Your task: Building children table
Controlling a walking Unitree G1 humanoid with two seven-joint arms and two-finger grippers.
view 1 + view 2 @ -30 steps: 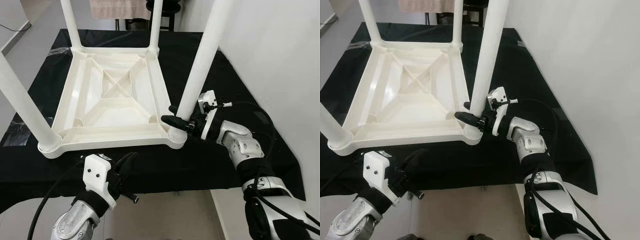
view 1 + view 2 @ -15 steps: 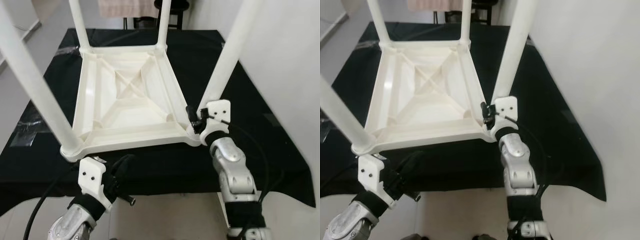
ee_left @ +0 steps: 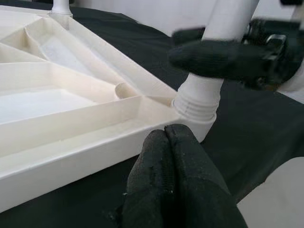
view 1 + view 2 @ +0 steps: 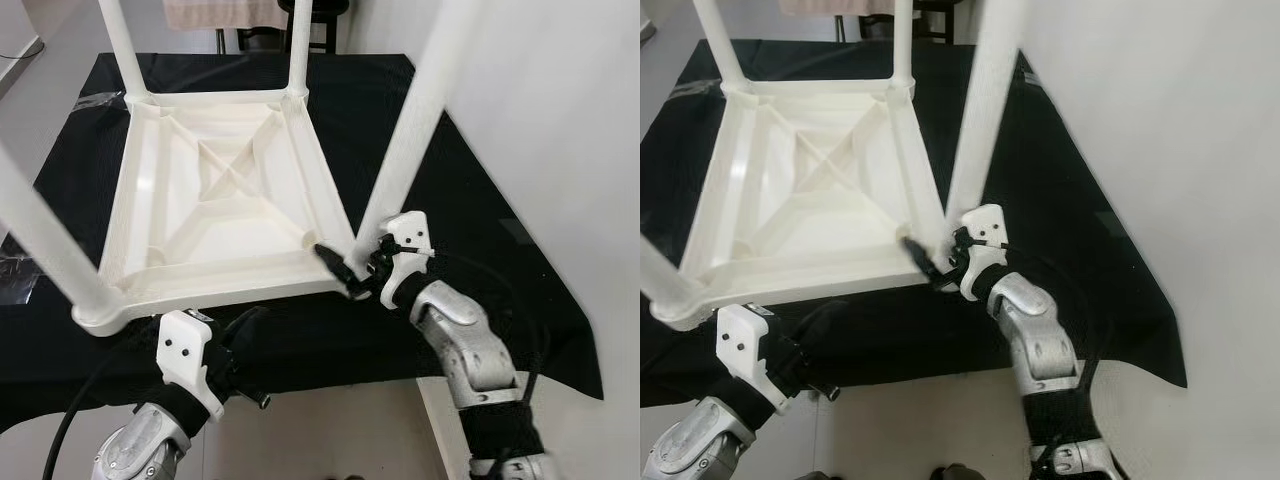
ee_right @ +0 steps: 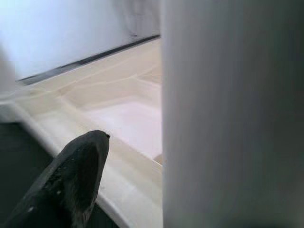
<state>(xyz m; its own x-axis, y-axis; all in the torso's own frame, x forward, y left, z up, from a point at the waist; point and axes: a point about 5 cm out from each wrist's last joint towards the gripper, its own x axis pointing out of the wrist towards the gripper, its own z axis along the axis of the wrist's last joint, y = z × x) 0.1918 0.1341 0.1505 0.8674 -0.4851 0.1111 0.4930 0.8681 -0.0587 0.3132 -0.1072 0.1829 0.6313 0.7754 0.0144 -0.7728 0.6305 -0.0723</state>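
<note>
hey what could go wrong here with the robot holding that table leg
The right gripper holds the near right leg low at its socket, so the long leg could tilt and bind its threads. The upturned tabletop lies loose on the black cloth and may slide, since the left gripper isn't bracing it.

The upturned children's table (image 4: 220,190) is moulded in cream-white plastic with a smooth, faintly glossy finish; light sheen is seen on its ribbed underside. Its legs (image 4: 415,120) are of the same smooth white plastic, and fine ridges are shown at the near leg's collar (image 3: 194,105). The worktop (image 4: 480,220) is covered by a black cloth, matt and slightly creased. The fingers (image 3: 178,190) of the left gripper are coated in a black, matt, finely grained material. The arms (image 4: 465,345) are cased in brushed silver metal.
</note>
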